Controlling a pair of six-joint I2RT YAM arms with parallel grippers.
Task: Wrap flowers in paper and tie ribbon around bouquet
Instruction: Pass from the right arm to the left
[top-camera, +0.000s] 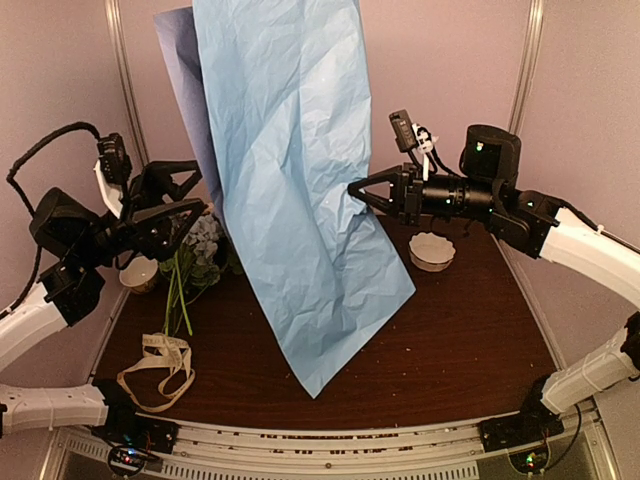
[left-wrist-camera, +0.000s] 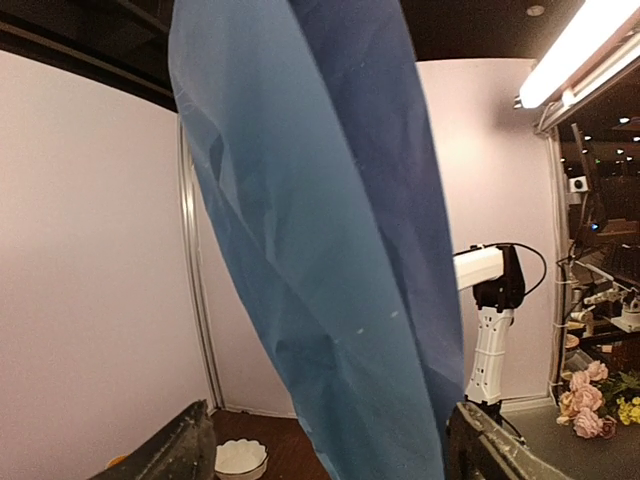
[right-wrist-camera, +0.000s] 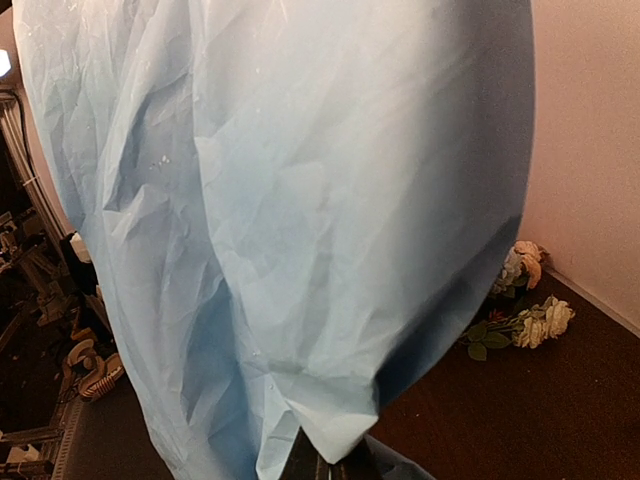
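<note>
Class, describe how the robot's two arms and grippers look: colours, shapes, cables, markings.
The left arm and right arm have white links and black joints. The left gripper and right gripper are black, with hollow triangular fingers. A black cable loops over the left arm; a green light glows on the right.

White scalloped bowl on dark table; smaller bowl far left

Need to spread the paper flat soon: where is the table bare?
The widest bare patch of table is front right, bordered by the hanging paper, the white dish and the near edge. A narrower strip lies between the ribbon and the paper's tip. The left side is crowded: flowers, ribbon, a small cup.
</note>
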